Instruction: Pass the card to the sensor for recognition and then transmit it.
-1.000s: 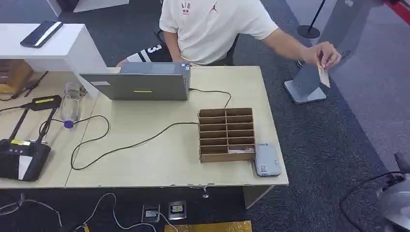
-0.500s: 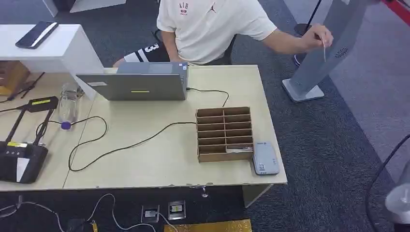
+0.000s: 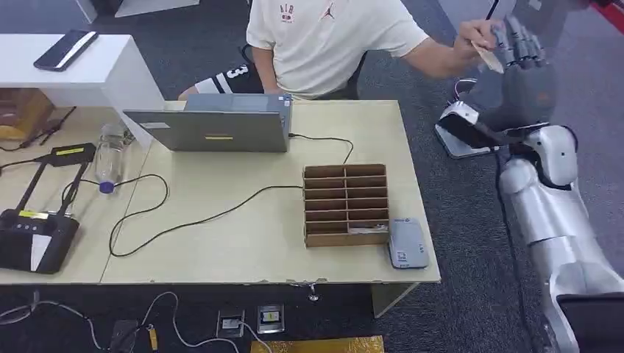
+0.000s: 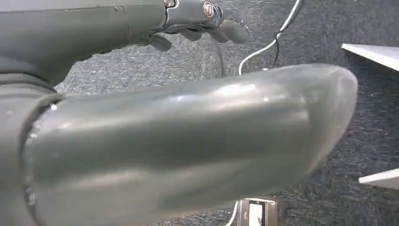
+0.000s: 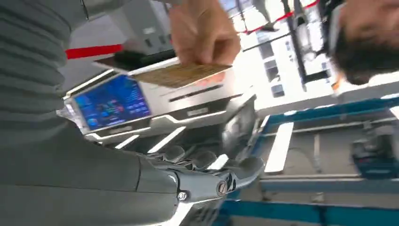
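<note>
Head view: right hand [image 3: 524,55] raised, empty, fingers apart, beside a person's hand [image 3: 477,33] holding the card [image 3: 487,56]

Dark grey carpet [image 3: 471,243] is covering the floor, with cables trailing across it below the pale wooden table [image 3: 243,243]. An open grey laptop [image 3: 210,129] is sitting on that table, a black cord running away from it. A white counter [image 3: 88,73] is standing off to one side, a dark phone [image 3: 68,50] lying on top. Light is falling evenly everywhere.
</note>
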Available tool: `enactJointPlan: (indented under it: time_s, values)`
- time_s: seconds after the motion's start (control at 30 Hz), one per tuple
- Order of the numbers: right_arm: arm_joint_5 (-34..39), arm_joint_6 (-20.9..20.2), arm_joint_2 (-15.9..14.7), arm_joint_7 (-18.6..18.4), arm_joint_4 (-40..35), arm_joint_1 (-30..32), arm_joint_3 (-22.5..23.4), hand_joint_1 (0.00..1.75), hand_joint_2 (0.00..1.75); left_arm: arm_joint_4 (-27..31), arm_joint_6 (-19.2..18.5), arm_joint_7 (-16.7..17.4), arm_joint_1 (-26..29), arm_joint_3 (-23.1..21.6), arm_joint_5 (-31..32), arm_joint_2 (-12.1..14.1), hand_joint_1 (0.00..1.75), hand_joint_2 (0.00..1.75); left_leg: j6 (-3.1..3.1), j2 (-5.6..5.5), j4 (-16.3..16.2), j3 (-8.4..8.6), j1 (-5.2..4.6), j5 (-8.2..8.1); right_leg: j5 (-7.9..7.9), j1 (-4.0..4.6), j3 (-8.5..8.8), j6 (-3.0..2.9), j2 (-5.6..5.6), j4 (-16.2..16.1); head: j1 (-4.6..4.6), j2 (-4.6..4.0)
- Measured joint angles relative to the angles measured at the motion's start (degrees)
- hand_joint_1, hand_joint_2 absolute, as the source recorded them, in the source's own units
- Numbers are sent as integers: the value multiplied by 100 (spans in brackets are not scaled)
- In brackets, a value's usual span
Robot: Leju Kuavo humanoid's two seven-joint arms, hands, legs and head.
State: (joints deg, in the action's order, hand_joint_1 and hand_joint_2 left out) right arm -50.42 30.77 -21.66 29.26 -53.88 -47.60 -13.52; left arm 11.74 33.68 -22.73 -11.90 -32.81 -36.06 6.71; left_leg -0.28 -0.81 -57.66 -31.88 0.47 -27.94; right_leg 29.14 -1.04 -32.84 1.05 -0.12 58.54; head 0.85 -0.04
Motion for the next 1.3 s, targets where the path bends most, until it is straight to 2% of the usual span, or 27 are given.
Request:
enactJointPlan:
  time_s: [0.2,0.47,0.5,0.53,0.57,0.6,0.87,1.3]
  values:
    - [44,-81,136,64,-20,-114,-830,0,175,0,0,-2,76,0,-79,0,0,0,0,-1,0,-3,-1,0,0,-1,-1,0,-2,-5,2,0]
    - [250,-15,216,77,15,-147,-1282,0,175,0,7,-70,204,0,-177,0,0,0,0,0,0,-2,-1,-1,0,-1,-3,0,-1,-6,2,0]
    - [291,-4,221,77,22,-154,-1306,19,175,0,9,-79,212,0,-181,0,0,0,0,0,-1,-2,-1,-1,0,-1,-2,0,-1,-5,4,0]
    - [317,2,225,77,31,-161,-1325,68,175,0,9,-79,220,0,-188,0,0,0,0,0,-1,-2,0,-1,0,-1,-2,0,-1,-5,2,0]
    - [350,9,230,75,44,-176,-1354,164,175,0,9,-79,229,0,-197,-2,0,0,0,0,0,-2,0,-1,0,0,-3,0,-1,-5,4,0]
    - [391,13,234,72,61,-196,-1395,175,175,-2,11,-81,238,0,-210,-2,0,0,0,0,0,-2,0,-1,0,0,-4,0,0,-5,2,0]
    - [665,4,254,-92,164,-383,-1544,175,175,-2,15,-122,294,0,-240,-4,0,0,0,1,-1,-2,0,-1,0,0,-6,0,2,-5,4,0]
    - [662,-30,219,-290,206,-371,-1601,175,175,-2,20,-122,302,0,-216,-17,0,0,0,2,-2,1,-1,-1,0,-1,-7,0,8,-6,4,0]
